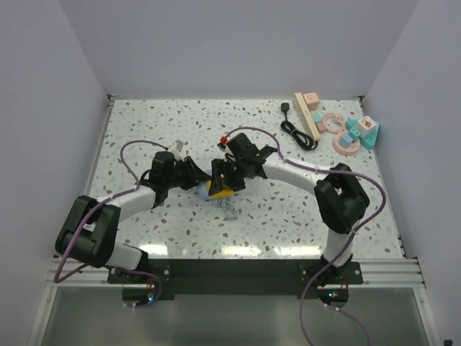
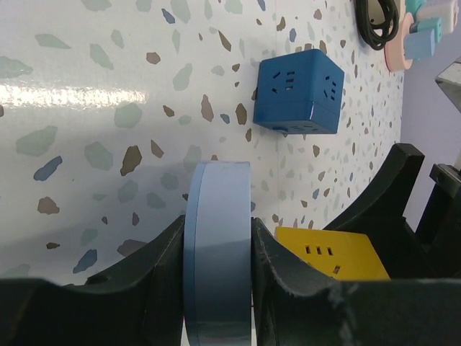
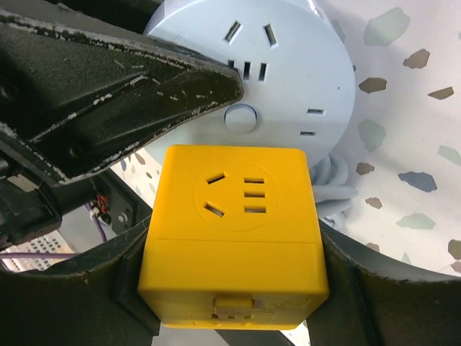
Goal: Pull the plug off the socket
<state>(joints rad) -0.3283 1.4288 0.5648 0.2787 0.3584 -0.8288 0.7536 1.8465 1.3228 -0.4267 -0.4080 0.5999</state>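
The cream power strip (image 1: 305, 114) lies at the back right of the table. The small black plug (image 1: 288, 108) lies just left of its far end, with its black cord (image 1: 298, 132) coiled beside the strip; from here I cannot tell whether the plug is seated in an outlet. The cord's coil also shows in the left wrist view (image 2: 378, 21). Both grippers are at the table's middle, far from the strip. My left gripper (image 2: 217, 288) is shut on a light-blue round socket disc (image 2: 217, 238). My right gripper (image 3: 234, 288) is shut on a yellow socket cube (image 3: 234, 238).
A dark blue socket cube (image 2: 299, 94) stands on the table ahead of the left gripper. Pink rings and teal blocks (image 1: 351, 134) lie right of the strip. The disc's pale cord (image 1: 229, 209) trails under the grippers. White walls enclose the table.
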